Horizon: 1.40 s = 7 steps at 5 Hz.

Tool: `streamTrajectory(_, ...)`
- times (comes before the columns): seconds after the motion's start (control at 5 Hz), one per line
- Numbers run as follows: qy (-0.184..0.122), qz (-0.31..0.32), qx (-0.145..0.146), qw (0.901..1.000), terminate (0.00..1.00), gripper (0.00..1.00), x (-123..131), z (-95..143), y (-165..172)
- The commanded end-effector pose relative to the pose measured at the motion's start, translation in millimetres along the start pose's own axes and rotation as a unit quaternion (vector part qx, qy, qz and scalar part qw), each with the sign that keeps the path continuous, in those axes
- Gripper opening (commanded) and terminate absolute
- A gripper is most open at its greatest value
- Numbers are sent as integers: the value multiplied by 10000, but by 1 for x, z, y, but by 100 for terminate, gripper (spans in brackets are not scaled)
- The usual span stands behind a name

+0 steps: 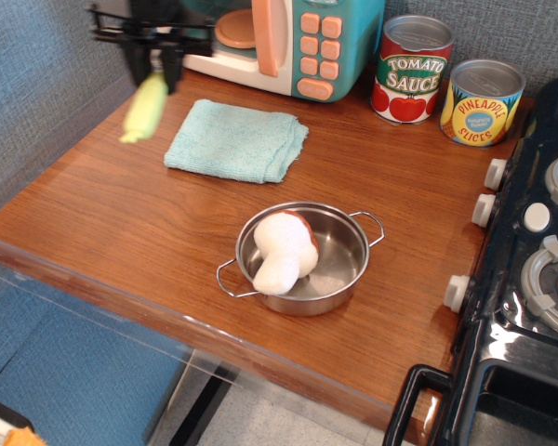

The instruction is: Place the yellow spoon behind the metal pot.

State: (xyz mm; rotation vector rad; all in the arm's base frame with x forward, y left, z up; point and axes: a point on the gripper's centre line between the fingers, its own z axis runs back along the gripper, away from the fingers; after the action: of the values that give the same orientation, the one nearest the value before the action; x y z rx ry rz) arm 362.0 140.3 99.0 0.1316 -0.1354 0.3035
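The yellow spoon (pixel 145 109) hangs tilted in the air at the upper left, its pale yellow-green handle pointing down and left; its bowl is hidden between the fingers. My gripper (pixel 154 67) is shut on the spoon's upper end, above the left edge of the teal cloth. The metal pot (pixel 304 256) stands at the table's front middle, two wire handles out, with a white and brown toy mushroom (pixel 282 249) lying in it. The gripper is well to the back left of the pot.
A folded teal cloth (pixel 236 139) lies behind the pot. A toy microwave (pixel 284 42) stands at the back. A tomato sauce can (pixel 410 70) and a pineapple can (pixel 482 102) stand back right. A black toy stove (pixel 530 269) fills the right side.
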Motion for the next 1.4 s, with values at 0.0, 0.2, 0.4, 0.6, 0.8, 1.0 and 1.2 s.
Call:
streamTrajectory(0.0, -628, -884, 90, 9941, 0, 0, -27, 37, -87)
streamTrajectory(0.2, -629, -692, 154, 9955, 0, 0, -28, 32, -137)
streamTrajectory(0.4, -585, -384, 471, 9964, 0, 0, -24, 18, -169)
streamTrajectory(0.6, -305, -303, 529, 9977, 0, 0, -17, 0, -188)
streamTrajectory(0.8, -314, -271, 539, 9977, 0, 0, -6, -10, -193)
streamTrajectory(1.0, -301, -576, 106, 9978, 0, 0, -1, -9, -198)
streamTrajectory(1.2, -186, -721, -298, 9968, 0, 0, 2, -13, -197)
